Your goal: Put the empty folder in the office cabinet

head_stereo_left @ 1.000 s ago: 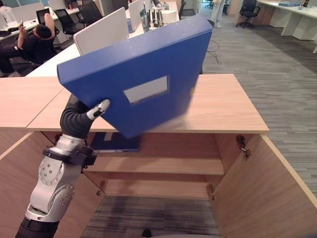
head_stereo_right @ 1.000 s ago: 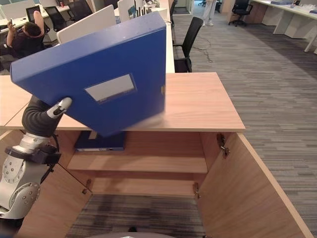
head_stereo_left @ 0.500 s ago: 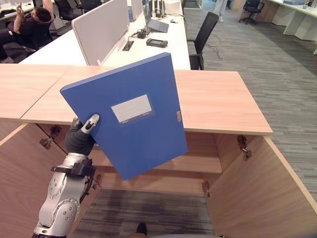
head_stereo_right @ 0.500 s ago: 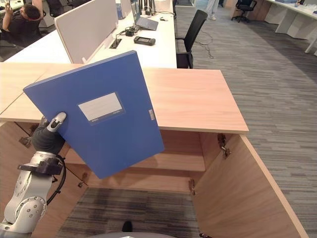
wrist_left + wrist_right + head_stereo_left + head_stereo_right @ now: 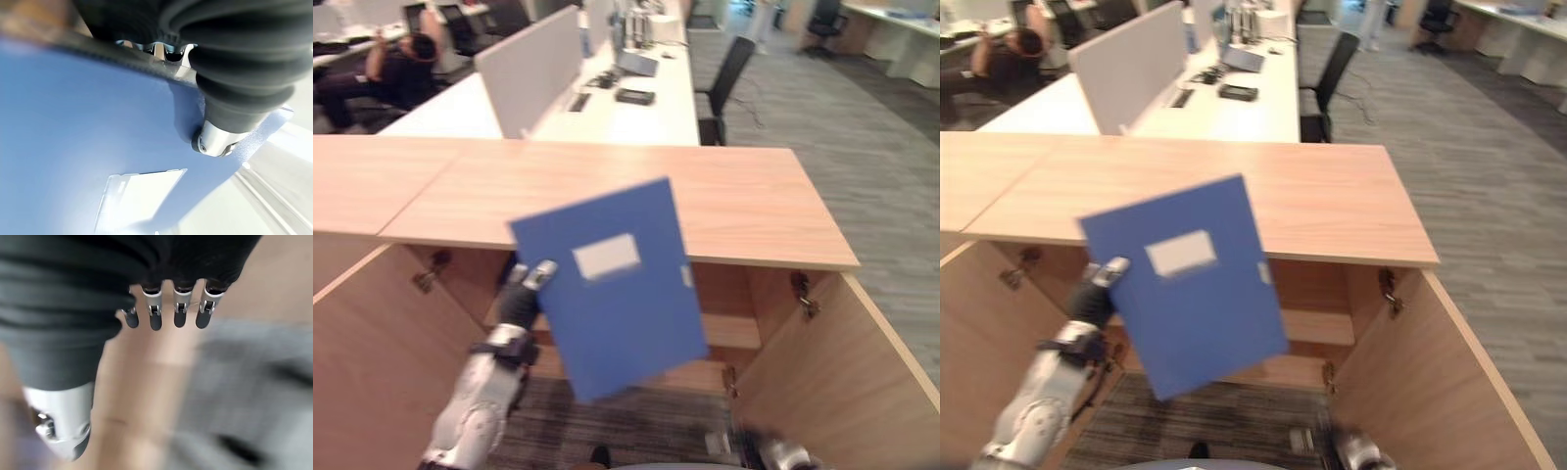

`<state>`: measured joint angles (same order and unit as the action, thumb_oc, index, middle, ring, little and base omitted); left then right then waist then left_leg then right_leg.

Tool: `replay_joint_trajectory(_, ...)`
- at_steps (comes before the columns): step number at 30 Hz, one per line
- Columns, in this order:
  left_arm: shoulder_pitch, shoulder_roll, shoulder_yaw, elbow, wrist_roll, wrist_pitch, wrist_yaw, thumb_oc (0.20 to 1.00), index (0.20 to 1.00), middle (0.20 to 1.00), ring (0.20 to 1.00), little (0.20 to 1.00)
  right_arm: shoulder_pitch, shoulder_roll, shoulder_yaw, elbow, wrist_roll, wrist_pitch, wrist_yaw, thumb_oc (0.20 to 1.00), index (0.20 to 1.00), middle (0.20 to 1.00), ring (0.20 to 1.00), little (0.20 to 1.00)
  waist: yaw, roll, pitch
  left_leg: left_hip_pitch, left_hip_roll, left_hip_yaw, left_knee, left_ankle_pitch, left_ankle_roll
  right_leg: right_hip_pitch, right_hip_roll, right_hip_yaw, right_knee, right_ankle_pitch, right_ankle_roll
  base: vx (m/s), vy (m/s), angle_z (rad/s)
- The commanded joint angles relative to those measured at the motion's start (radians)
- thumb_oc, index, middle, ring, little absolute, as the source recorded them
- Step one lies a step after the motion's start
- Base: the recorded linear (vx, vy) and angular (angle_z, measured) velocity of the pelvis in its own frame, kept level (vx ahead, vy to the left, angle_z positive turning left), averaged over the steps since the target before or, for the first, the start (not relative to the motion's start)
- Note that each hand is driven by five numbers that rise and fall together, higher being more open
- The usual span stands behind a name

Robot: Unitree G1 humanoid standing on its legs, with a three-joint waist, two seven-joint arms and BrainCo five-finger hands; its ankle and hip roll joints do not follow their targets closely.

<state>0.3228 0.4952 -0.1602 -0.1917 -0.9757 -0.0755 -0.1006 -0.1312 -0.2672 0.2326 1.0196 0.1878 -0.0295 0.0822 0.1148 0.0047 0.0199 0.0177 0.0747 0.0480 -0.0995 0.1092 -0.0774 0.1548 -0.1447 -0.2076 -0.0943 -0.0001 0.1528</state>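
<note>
Seated person (image 5: 399,70) far left; white desk (image 5: 607,103) with divider (image 5: 524,69); black chair (image 5: 724,83).

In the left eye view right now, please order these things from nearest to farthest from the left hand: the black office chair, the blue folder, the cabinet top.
1. The blue folder: held in the left hand, thumb on its front.
2. The cabinet top: just above and behind the hand.
3. The black office chair: far back, beyond the cabinet, on the right.
</note>
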Motion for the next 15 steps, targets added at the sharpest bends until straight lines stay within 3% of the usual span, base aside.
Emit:
replay_joint_trajectory(1, -0.047, 0.042, 0.097, -0.064, -0.053, -0.021, -0.039, 0.2, 0.2, 0.2, 0.2, 0.2, 0.066, -0.056, 0.032, -0.073, 0.115, -0.015, 0.009, 1.0, 1.0, 1.0, 1.0, 1.0, -0.006, -0.04, 0.057, 0.073, -0.076, 0.016, 0.012, -0.143, 0.039, -0.054, 0.054, 0.003, 0.007, 0.044, -0.001, 0.0, 0.0, 0.0)
replay_joint_trajectory(6, -0.004, 0.063, 0.137, -0.037, -0.043, -0.017, -0.042, 0.2, 0.2, 0.2, 0.2, 0.2, 0.163, -0.137, -0.022, -0.323, 0.177, -0.026, 0.029, 1.0, 1.0, 1.0, 1.0, 1.0, -0.024, -0.044, 0.056, 0.074, -0.075, 0.019, 0.012, -0.144, 0.037, -0.055, 0.054, 0.002, 0.007, 0.043, 0.001, 0.0, 0.003, -0.03)
replay_joint_trajectory(15, -0.006, 0.035, 0.179, -0.005, -0.004, -0.004, -0.062, 0.2, 0.2, 0.2, 0.2, 0.2, 0.213, -0.179, -0.092, -0.446, 0.208, -0.025, 0.053, 1.0, 1.0, 1.0, 1.0, 1.0, -0.039, -0.047, 0.05, 0.073, -0.072, 0.021, 0.012, -0.147, 0.036, -0.059, 0.053, 0.001, 0.007, 0.04, 0.002, 0.0, 0.002, -0.02)
